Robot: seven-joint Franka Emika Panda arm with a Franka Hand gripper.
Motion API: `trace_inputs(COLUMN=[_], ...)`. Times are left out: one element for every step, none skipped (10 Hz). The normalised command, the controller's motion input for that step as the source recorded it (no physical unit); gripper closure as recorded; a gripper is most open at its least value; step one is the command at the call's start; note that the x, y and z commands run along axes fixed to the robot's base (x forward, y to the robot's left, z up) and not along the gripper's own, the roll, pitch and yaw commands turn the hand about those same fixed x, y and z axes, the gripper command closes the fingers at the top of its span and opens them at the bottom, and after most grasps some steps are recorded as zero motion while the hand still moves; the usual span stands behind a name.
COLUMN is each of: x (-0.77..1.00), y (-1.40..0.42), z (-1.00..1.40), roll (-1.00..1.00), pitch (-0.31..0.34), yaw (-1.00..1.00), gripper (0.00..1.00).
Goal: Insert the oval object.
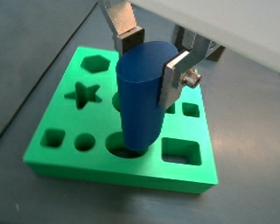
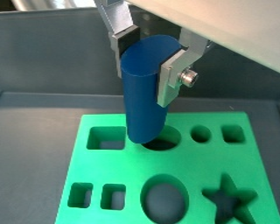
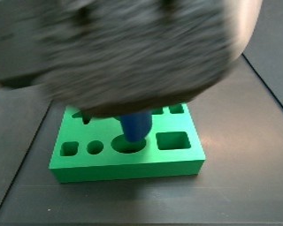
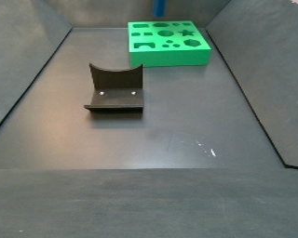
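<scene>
The oval object, a glossy blue peg, stands upright between my fingers and shows in both wrist views. My gripper is shut on its upper part, one pad on each side. The peg's lower end hovers above the green block, near a rounded hole and not yet in it. In a side view the peg shows in front of that hole under the blurred arm. In a side view the green block shows with the peg's lower end above it, but without the gripper.
The green block has other holes: a star, a hexagon, squares and an oval. The dark fixture stands on the grey floor in front of the block. Dark walls ring the floor.
</scene>
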Motion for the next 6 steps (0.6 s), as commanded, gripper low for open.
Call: trace_inputs(x=[-0.11,-0.14,0.0,0.0,0.0,0.0], y=[0.0,-0.03,0.0,-0.02,-0.03,0.0], z=[0.0,0.07,0.0,0.0,0.0,-0.03], roll=[0.28,0.19,0.06,0.02,0.02,0.03], pitch=[0.277,0.139,0.004,0.0,0.007,0.0], yaw=[-0.7,-0.91,-1.0,-1.0,-1.0,-1.0], gripper=[1.0,1.0,1.0,1.0,1.0,1.0])
